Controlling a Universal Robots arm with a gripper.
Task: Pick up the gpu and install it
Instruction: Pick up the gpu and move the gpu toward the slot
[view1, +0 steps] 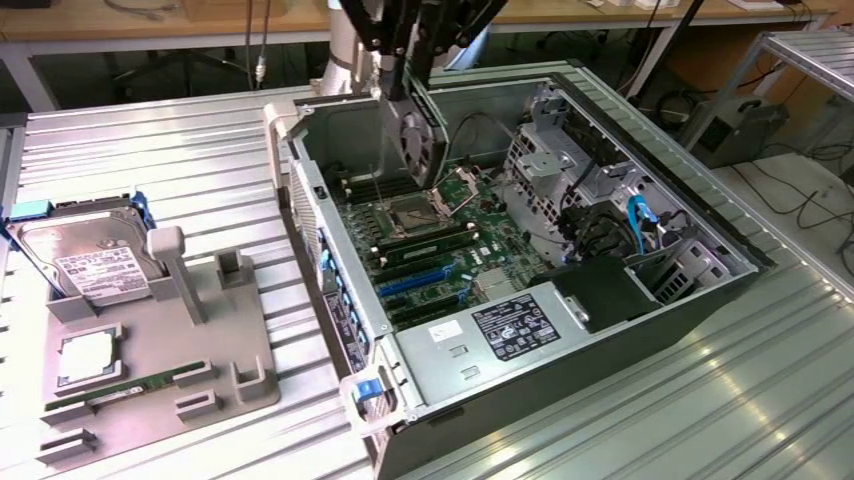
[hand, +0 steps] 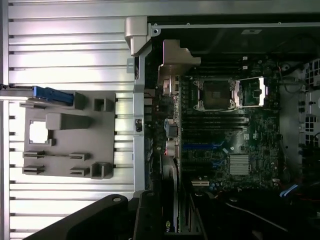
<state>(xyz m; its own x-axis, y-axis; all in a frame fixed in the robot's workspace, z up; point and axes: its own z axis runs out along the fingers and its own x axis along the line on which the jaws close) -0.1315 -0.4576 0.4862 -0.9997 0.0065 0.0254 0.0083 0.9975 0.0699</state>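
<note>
The gpu (view1: 422, 140), a thin dark card, hangs on edge from my gripper (view1: 400, 78), which is shut on its upper end. It hovers above the open computer case (view1: 694, 210), over the rear part of the green motherboard (view1: 434, 240) near the CPU socket (view1: 416, 212). It touches nothing below. The blue expansion slots (view1: 416, 283) lie further toward the power supply. In the wrist view the gpu (hand: 171, 200) appears edge-on beside a dark finger (hand: 148, 215), with the motherboard (hand: 225, 135) and blue slots (hand: 200, 146) beyond it.
A grey holder (view1: 200, 350) at the exterior view's left carries a hard drive (view1: 87, 262), a CPU (view1: 83, 358) and a RAM stick (view1: 114, 392). Inside the case are the power supply (view1: 514, 328) and a drive cage (view1: 561, 165). Everything rests on a slatted metal table (view1: 160, 150).
</note>
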